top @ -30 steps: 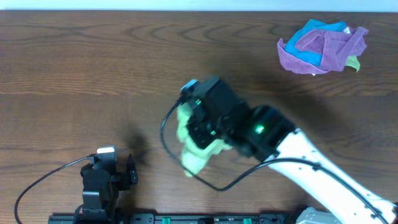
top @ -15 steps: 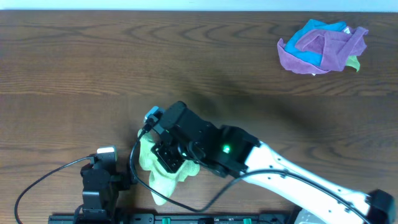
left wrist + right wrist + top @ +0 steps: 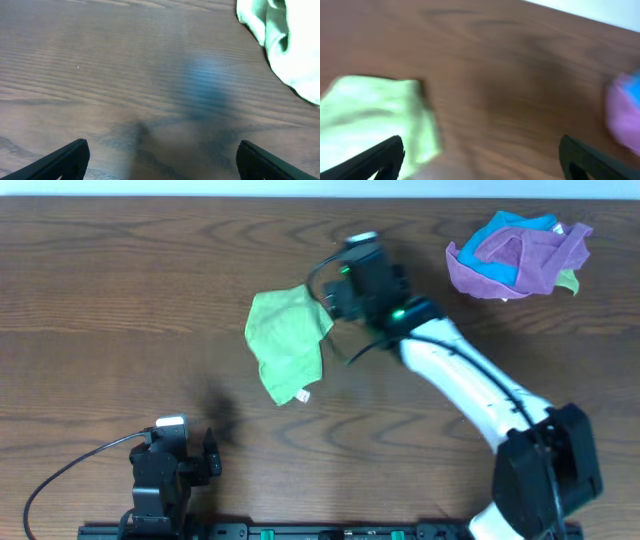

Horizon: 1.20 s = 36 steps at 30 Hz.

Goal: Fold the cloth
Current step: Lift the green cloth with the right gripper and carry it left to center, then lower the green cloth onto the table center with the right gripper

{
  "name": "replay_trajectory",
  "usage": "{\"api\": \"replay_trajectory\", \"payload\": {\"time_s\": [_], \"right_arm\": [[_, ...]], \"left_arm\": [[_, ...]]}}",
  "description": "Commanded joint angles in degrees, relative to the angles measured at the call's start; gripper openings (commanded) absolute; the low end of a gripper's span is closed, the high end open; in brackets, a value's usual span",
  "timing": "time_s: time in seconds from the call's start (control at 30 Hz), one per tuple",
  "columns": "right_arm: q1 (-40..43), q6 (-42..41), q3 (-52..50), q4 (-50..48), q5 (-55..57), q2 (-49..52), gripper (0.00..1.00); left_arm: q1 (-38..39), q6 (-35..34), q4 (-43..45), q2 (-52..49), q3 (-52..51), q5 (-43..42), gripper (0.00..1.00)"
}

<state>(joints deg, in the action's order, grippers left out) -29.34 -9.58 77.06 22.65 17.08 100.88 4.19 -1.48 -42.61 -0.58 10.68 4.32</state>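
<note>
**A:** Starting at the near edge?

**B:** Yes. Parked by the near-left corner, the left gripper [image 3: 162, 150], fingers spread wide, nothing between them.

**A:** And farther in?

**B:** Then the cloth [image 3: 285, 340], lying loose and rumpled around the middle of the desk, a little left of centre. Half a second back, bunched in the right gripper [image 3: 481, 147] close to the near edge. Now carried farther in and let go. Right gripper just beside the cloth's far-right corner, fingers apart, empty.

**A:** Meaning for the fold?

**B:** Probably a toss to lay it out, not a fold yet. Needs flattening first.

**A:** Count?

**B:** Two grippers, one lime-green cloth. At the far-right corner, one heap: one purple cloth [image 3: 525, 265], one blue cloth [image 3: 515, 228], perhaps a green scrap [image 3: 568, 280] beneath, too small to tell.
</note>
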Motion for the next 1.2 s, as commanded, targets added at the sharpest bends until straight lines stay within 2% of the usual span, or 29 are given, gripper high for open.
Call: {"api": "replay_trajectory", "payload": {"time_s": [0.0,0.13,0.23,0.3,0.43,0.53,0.7,0.93,1.17], "right_arm": [[-0.98,0.87,0.52,2.82,0.09,-3.91,0.99],[-2.51,0.37,0.52,7.21,-12.87,-6.38,0.99],[-3.78,-3.04,0.48,9.11,-28.76,-6.45,0.95],[-4.66,-3.67,0.48,9.01,-32.28,-5.55,0.91],[-8.41,-1.88,0.48,7.78,-32.04,-2.19,0.83],[-11.98,-0.37,0.5,5.42,-27.8,1.14,0.82],[-16.5,2.29,0.52,3.04,-22.25,5.62,0.83],[-18.75,4.55,0.52,0.5,-17.55,8.61,0.83],[-18.75,4.55,0.52,-4.11,-14.88,12.22,0.8]], "left_arm": [[-0.09,-1.64,-0.48,0.37,-1.11,-1.2,0.95],[-0.09,-6.12,-0.46,0.37,-1.11,-8.7,0.95],[-0.09,-8.94,1.97,0.37,-1.11,-11.23,0.95],[-0.09,-11.04,2.34,0.37,-1.11,-13.2,0.95],[-0.09,-11.89,2.82,0.37,-1.11,-15.19,0.95],[-0.09,-11.85,2.78,0.37,-0.81,-15.21,0.95],[-0.09,-11.85,2.84,0.37,1.88,-9.14,0.95],[-0.09,-11.87,2.8,0.37,2.62,0.63,0.95],[-0.09,-11.89,2.82,0.37,2.62,1.68,0.95]]}}
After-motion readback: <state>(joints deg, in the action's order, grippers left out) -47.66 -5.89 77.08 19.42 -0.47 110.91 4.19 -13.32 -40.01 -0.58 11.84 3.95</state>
